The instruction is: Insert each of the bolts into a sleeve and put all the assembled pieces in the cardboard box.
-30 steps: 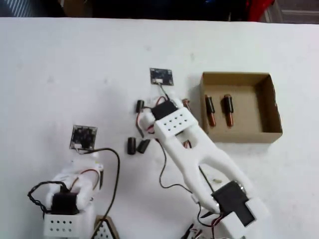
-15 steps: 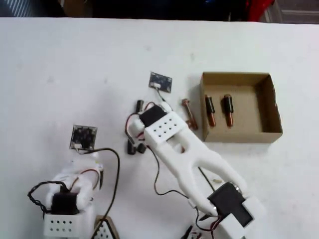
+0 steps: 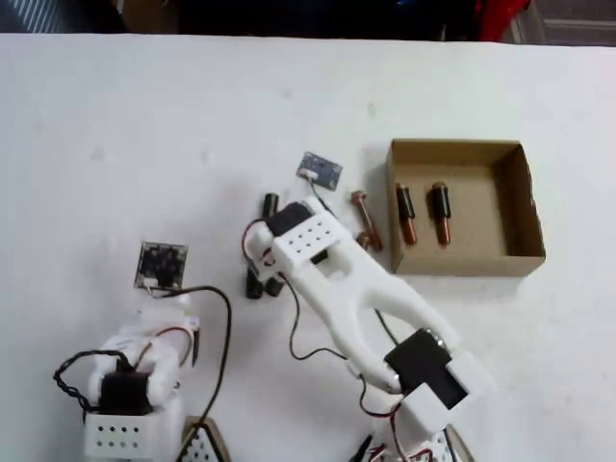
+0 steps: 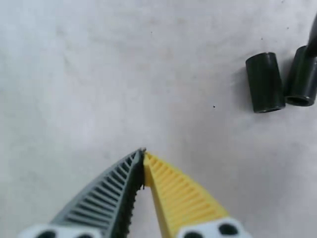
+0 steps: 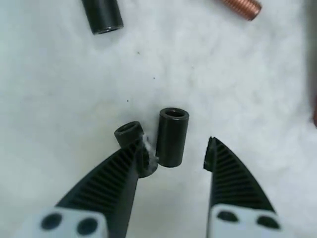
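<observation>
Looking down from the high view: the brown, open-topped cardboard box (image 3: 452, 146) holds two assembled pieces (image 3: 405, 214), copper bolts in black sleeves, lying side by side. One loose bolt (image 3: 364, 219), threaded copper, lies just beside the box wall. The right arm (image 3: 337, 274) stretches over the loose sleeves (image 3: 254, 282), probably to fetch one for that bolt.

Left wrist view: the left gripper (image 4: 143, 151) is closed and empty, its ribbed grey and yellow fingers meeting above the white table (image 4: 99, 74).

Right wrist view: the right gripper (image 5: 173, 144) is wide open and grips nothing. It straddles a smooth black tubular sleeve (image 5: 172, 136). A second sleeve (image 5: 130, 134) touches one finger and may get nudged.
</observation>
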Available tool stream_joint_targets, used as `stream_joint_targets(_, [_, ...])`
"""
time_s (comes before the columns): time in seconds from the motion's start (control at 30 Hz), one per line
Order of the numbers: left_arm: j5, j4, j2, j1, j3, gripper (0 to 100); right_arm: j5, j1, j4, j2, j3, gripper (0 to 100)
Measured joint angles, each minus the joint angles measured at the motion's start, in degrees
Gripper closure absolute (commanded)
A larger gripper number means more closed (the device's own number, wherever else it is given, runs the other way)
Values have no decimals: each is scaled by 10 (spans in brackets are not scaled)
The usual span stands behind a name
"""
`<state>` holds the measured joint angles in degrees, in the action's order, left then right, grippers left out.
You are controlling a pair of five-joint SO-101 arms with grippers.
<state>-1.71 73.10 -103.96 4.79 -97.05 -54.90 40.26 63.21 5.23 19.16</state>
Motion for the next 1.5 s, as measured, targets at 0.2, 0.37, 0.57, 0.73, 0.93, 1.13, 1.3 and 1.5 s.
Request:
stream_joint_targets(0.2, [0,0,0,0,0,979,-35,-3,-15,1,0,830])
stream_joint_targets(0.37, [0,0,0,0,0,979,-41,-2,-20,5,0,830])
stream_joint_targets(0.57, [0,0,0,0,0,979,-41,-6,-43,56,0,830])
stream_joint_targets(0.73, [0,0,0,0,0,979,-41,-6,-57,81,0,898])
stream_joint_targets(0.93, [0,0,0,0,0,979,-41,-10,-57,86,1,971])
stream_joint_targets(1.13, [0,0,0,0,0,979,-18,-11,-57,87,1,982])
stream_joint_targets(1.3, [0,0,0,0,0,979,4,-38,-45,87,0,981])
stream_joint_targets(1.5, [0,0,0,0,0,979,197,-66,42,37,0,981])
